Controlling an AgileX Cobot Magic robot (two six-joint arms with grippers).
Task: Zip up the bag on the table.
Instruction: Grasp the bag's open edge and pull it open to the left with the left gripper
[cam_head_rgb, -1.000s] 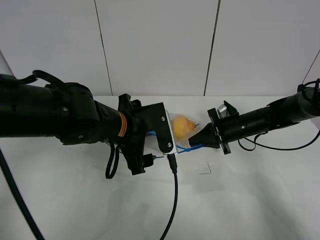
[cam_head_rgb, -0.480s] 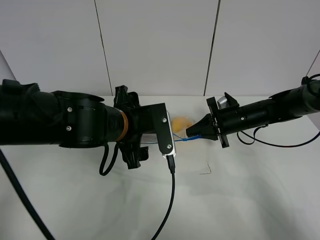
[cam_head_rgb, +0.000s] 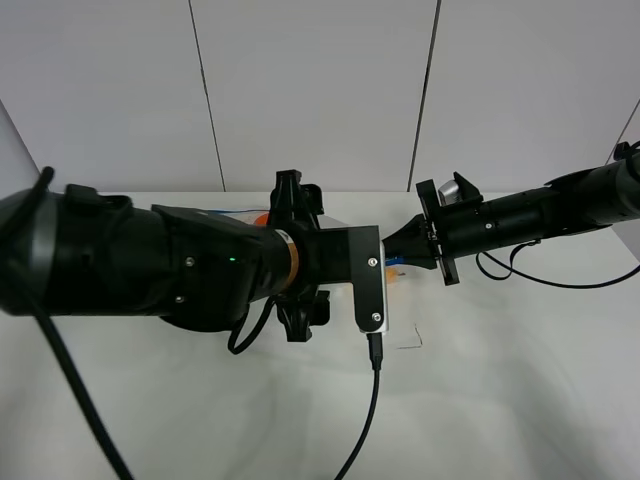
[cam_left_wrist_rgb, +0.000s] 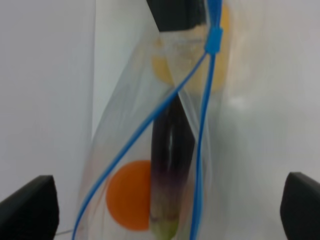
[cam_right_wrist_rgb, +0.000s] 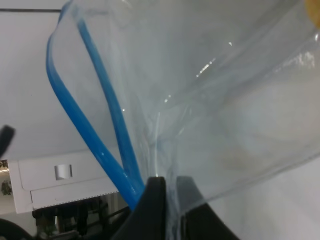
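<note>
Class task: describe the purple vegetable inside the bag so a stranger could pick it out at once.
Above the white table, find the clear bag with blue zip strips. Inside, beside a round orange fruit and a yellow one, is the aubergine: the only long, dark purple item.

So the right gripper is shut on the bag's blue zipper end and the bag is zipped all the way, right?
Not quite: the right gripper grips that end, but the bag is open. The left wrist view shows its two blue strips spread apart.

No legible text or labels.
</note>
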